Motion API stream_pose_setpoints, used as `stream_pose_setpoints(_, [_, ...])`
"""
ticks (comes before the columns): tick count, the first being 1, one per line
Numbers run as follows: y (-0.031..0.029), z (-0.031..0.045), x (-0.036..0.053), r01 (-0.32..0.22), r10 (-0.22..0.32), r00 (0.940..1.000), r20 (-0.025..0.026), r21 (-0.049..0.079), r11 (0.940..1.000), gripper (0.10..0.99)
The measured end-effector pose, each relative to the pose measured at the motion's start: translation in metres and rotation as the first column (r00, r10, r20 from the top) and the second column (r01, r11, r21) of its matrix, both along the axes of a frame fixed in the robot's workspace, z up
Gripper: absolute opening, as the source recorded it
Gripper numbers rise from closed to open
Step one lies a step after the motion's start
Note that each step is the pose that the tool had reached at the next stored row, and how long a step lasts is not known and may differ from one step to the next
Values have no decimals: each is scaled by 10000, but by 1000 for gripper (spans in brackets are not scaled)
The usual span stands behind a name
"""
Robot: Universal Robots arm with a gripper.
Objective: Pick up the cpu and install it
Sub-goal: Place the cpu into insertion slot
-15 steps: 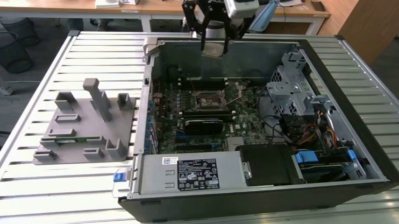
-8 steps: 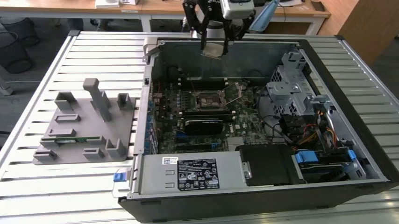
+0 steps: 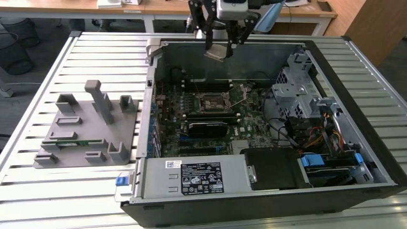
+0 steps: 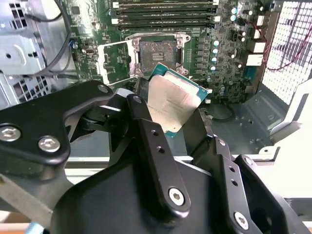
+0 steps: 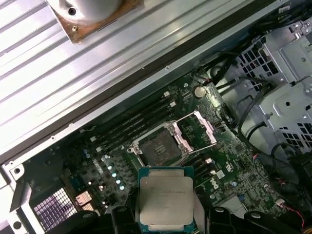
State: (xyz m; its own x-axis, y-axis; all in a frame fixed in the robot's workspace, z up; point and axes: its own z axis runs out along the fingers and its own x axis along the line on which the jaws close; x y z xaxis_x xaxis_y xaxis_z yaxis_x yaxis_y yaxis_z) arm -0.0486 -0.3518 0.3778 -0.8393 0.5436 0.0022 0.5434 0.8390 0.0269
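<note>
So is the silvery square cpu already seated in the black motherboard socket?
No, the cpu is held in the jaws, clear of the empty socket.

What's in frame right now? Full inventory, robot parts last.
cpu: 1, silvery top, green rim; held tilted above the open case
socket: 1, black, metal frame flipped open; empty, mid-motherboard
motherboard: 1, green; floor of the case
computer case: 1, black and grey, side open; on the table
power supply: 1, grey; in the case, near edge of the exterior view
drive cage: 1, grey; in the case, exterior view's right
fixture tray: 1, grey; exterior view's left of the case
memory stick: 1, green; in the fixture tray
table: 1, silver slats
gripper: 1, black fingers; shut on the cpu
</note>
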Motion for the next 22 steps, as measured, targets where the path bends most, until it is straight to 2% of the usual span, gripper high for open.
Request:
stream_pose_setpoints(6, [8,-4,1,673,-673,9977,1,-28,9977,525])
stream_pose_setpoints(12, [15,-9,1,1328,-1328,9911,2,-38,9911,525])
stream_pose_setpoints(17, [21,-13,1,1877,-1877,9822,3,-42,9822,525])
stream_pose_setpoints(22, [27,-17,1,2444,-2444,9697,4,-46,9697,525])
